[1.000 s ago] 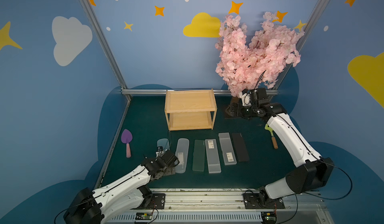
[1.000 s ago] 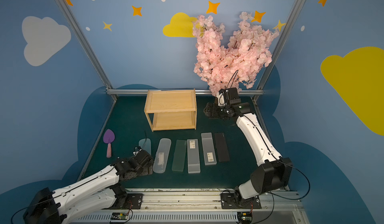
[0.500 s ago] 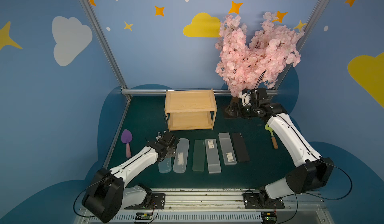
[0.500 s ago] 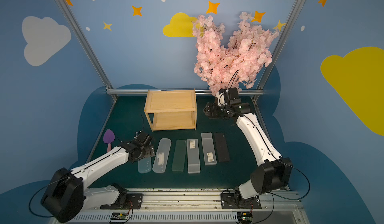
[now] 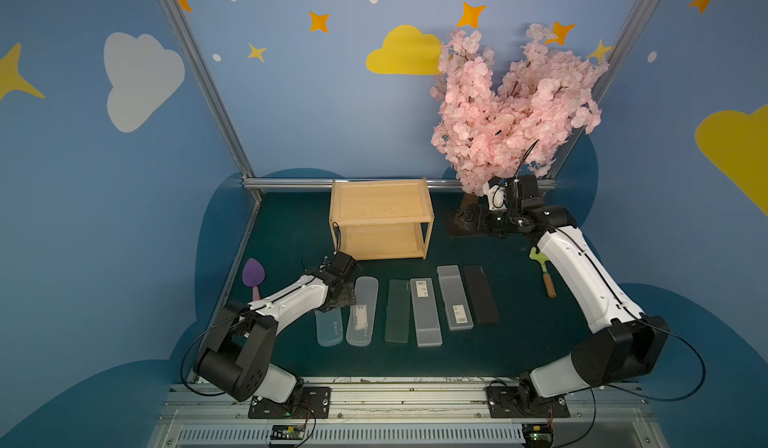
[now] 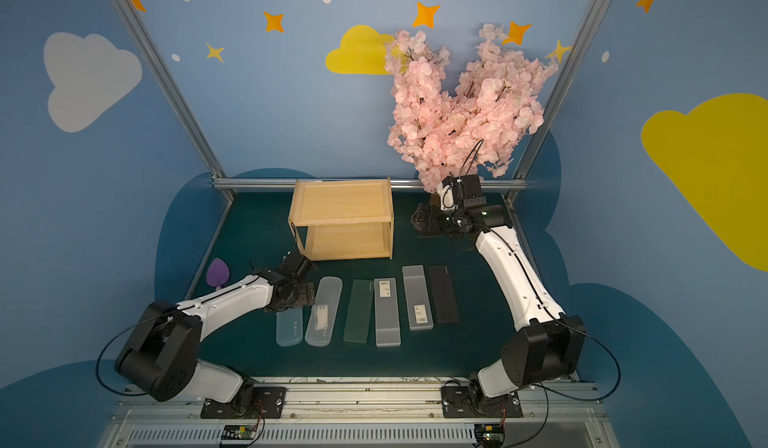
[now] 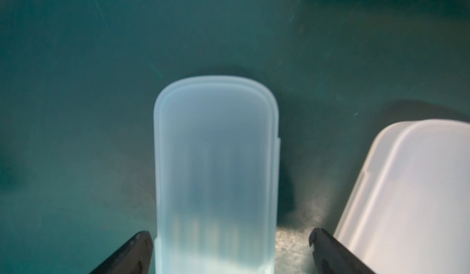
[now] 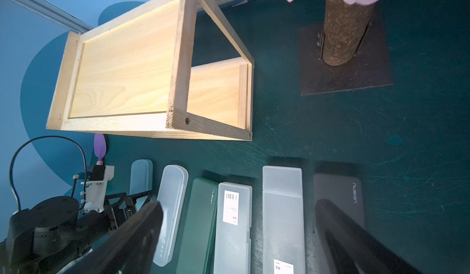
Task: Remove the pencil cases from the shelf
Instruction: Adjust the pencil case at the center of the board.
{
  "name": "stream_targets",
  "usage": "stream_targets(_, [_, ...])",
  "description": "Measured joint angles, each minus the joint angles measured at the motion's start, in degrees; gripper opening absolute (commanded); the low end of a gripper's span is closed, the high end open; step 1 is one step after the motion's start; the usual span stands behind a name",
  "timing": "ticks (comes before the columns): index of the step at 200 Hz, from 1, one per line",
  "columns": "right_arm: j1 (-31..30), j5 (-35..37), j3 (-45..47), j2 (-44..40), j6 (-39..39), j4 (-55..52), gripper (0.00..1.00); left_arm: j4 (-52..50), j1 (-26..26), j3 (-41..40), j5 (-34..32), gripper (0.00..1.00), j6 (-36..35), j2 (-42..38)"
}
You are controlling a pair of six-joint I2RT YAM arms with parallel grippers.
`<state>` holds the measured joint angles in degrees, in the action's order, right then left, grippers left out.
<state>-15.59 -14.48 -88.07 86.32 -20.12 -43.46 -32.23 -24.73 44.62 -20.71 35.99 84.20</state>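
Left wrist view shows left end effector [image 7: 230, 233] spread astride the blue case [image 7: 216, 158] by the surface's [image 7: 76, 56] left edge (six cases [image 5: 424, 313] lie before the bare shelf [image 5: 381, 202], nothing left to grip); right end effector [image 8: 237, 205] apart too.

We log both top views as bright, evenly lit and sharp, with posts [image 5: 199, 71] splaying toward the edges. In the left wrist view the blue case [image 7: 216, 158] is soft and blurred, with a dark shadow beside it. In the right wrist view the shelf [image 8: 122, 69] is crisp and the near fingers [image 8: 132, 234] are out of focus.
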Motion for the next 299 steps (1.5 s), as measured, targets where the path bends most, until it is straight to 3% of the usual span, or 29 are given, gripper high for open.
stream_targets(41, [0.02, -0.09, 0.02, 0.0, 0.0, 0.0, 0.98, -0.04, 0.39, -4.48, 0.7, 1.0, 0.0, -3.63])
stream_targets(102, [0.04, -0.15, 1.01, -0.02, 0.0, -0.04, 0.98, 0.76, 1.01, -4.55, 1.55, 0.98, -0.09, -2.45])
stream_targets(155, [0.13, -0.09, 1.44, -0.7, 0.02, -0.07, 0.98, 0.72, 1.16, -3.5, 1.97, 0.77, -1.38, -2.45])
stream_targets(250, [0.42, -0.07, 2.78, -1.03, 0.0, -0.02, 0.98, 0.04, 1.22, -2.34, 2.45, 0.78, -3.78, -1.73])
stream_targets(299, [0.68, -0.11, 3.78, -1.73, 0.0, -0.04, 0.98, -1.4, 1.36, -0.79, 2.73, 0.91, -4.55, 0.28])
